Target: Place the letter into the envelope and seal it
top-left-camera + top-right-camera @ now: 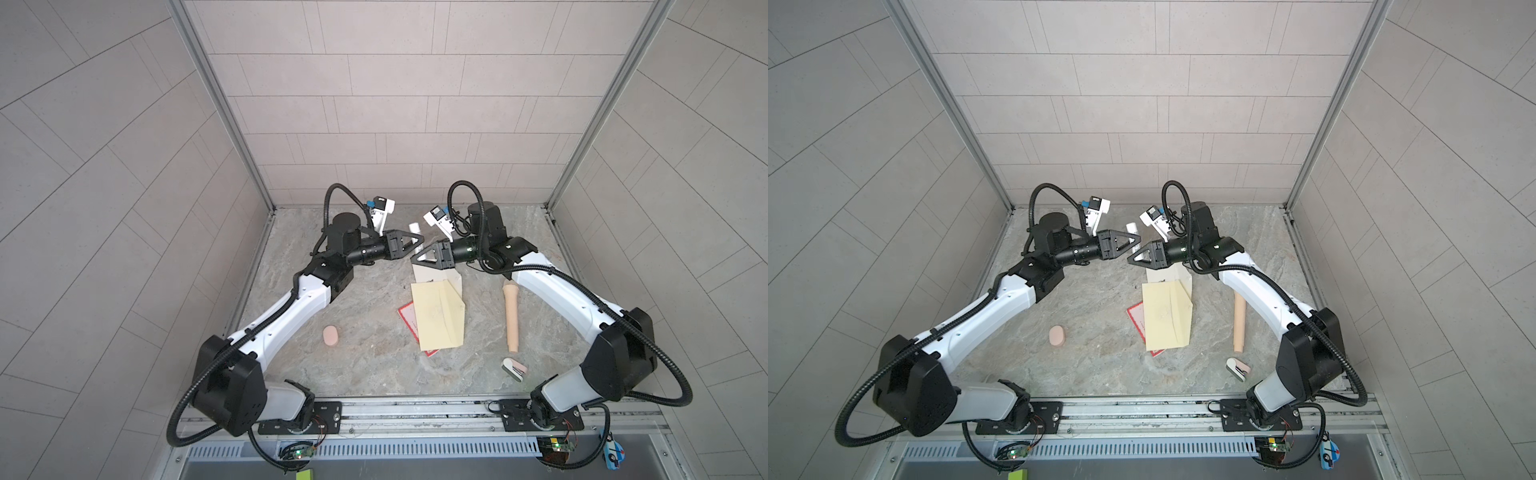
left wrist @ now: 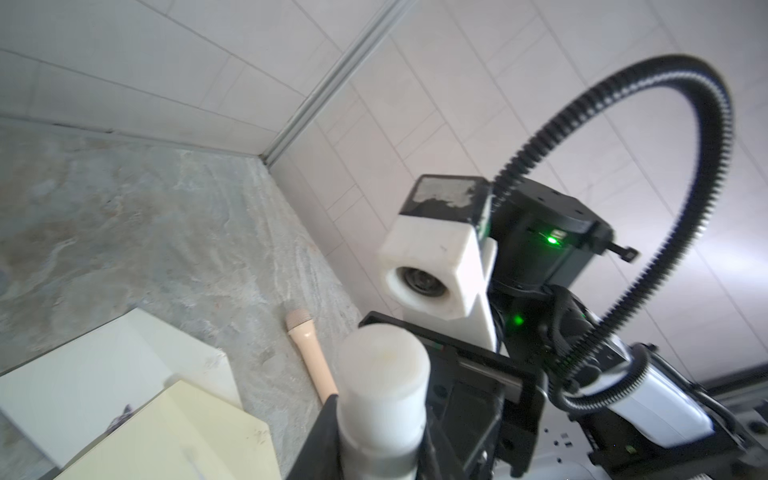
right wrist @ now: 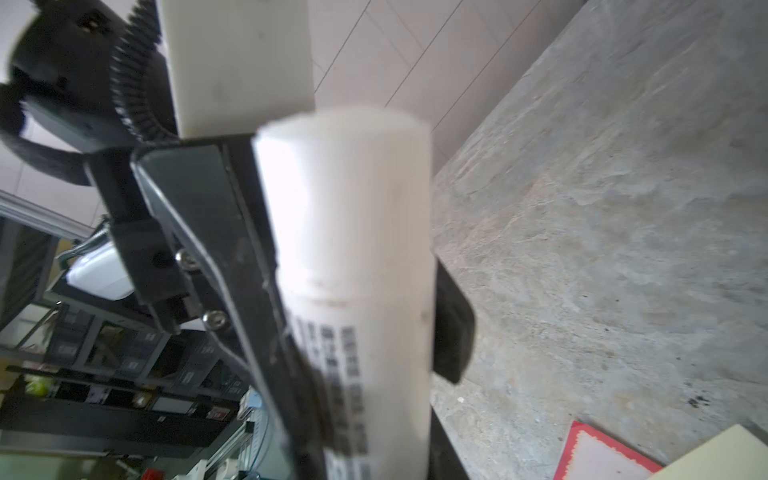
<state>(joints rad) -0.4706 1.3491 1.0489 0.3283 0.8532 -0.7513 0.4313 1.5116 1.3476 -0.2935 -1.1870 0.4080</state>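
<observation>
Both pairs of jaws meet above the bench near the middle of its back edge. Each pinches the same white tube (image 1: 415,228), apparently a glue stick: the left jaws toward its plain end, the right jaws on its printed body. The envelope (image 1: 436,277) lies flat just below the right jaws, between the bench centre and the back edge, with its near part covered by a yellow paper (image 1: 438,318). The letter cannot be made out, so whether it is already inside is not shown. Likely hazards:

- **Tube:** if the arms pull apart off the tube's axis, the smooth tube may slip through one pinch, or a freed cap may drop onto the bench.
- **Envelope:** with both arms occupied nothing holds it down, so a dragged glue tip may push it toward the back edge.
- **Yellow paper:** where it overlaps the envelope it may catch glue or block the flap.
- **Letter:** sealing before it is confirmed inside would close an empty envelope.
</observation>
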